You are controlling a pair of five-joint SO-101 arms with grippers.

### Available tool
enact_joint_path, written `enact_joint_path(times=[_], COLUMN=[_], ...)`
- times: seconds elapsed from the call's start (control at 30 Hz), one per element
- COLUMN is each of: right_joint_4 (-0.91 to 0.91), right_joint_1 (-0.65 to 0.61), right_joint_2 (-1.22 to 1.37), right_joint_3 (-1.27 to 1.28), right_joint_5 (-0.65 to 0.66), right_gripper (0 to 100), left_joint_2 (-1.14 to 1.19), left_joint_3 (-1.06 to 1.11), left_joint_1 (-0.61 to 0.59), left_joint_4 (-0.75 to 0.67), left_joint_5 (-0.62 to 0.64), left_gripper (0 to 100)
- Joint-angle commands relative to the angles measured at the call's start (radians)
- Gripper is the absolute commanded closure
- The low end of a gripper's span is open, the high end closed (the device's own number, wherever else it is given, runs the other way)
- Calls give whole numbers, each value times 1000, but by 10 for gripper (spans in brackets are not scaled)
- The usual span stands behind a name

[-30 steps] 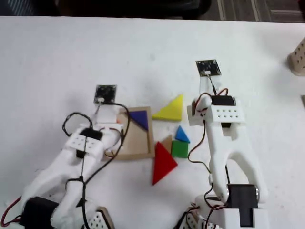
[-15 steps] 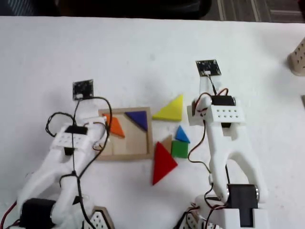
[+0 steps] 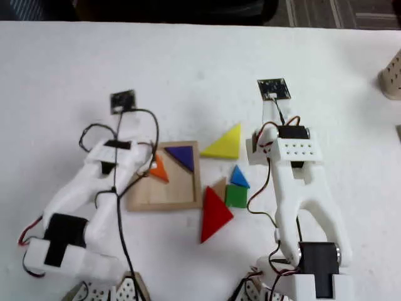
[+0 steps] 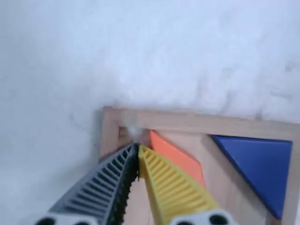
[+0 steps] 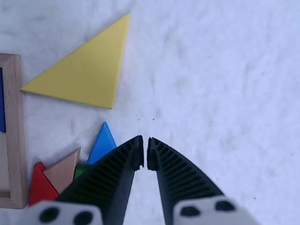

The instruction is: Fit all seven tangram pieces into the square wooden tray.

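The square wooden tray (image 3: 188, 199) holds a dark blue triangle (image 3: 182, 155) in its far right corner and an orange piece (image 3: 158, 169) at its far left. My left gripper (image 4: 138, 150) is shut and empty, its tips low in the tray's far left corner (image 4: 110, 123), right beside the orange piece (image 4: 176, 157). To the right of the tray lie a yellow triangle (image 3: 224, 143), a small blue triangle (image 3: 239, 177), a green square (image 3: 236, 195), a tan piece (image 3: 218, 187) and a red triangle (image 3: 214, 213). My right gripper (image 5: 144, 154) hangs shut and empty over bare table beside the small blue triangle (image 5: 103, 143).
The left arm (image 3: 94, 188) covers the tray's left edge. The right arm (image 3: 294, 175) stretches along the right of the loose pieces. A pale pegged object (image 3: 392, 78) sits at the far right edge. White table spreads behind the tray.
The left arm swung left off the tray, uncovering the orange piece inside, then came back with its tip at the tray's far left corner. The right arm has not moved.
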Motion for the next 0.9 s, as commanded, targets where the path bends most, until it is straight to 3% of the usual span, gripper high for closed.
enact_joint_path(times=[0.0,0.47,0.67,0.87], right_joint_4=[-7,-7,-8,-8], right_joint_1=[5,5,5,5], right_joint_2=[-12,-15,-15,-15], right_joint_3=[-5,-5,-6,-6], right_joint_5=[20,20,20,20], right_gripper=[978,978,978,978], left_joint_2=[13,4,-21,-21], left_joint_3=[-81,-58,-57,-57], left_joint_1=[33,166,211,246], left_joint_4=[28,31,146,158], left_joint_5=[9,15,15,17], left_gripper=[977,977,977,977])
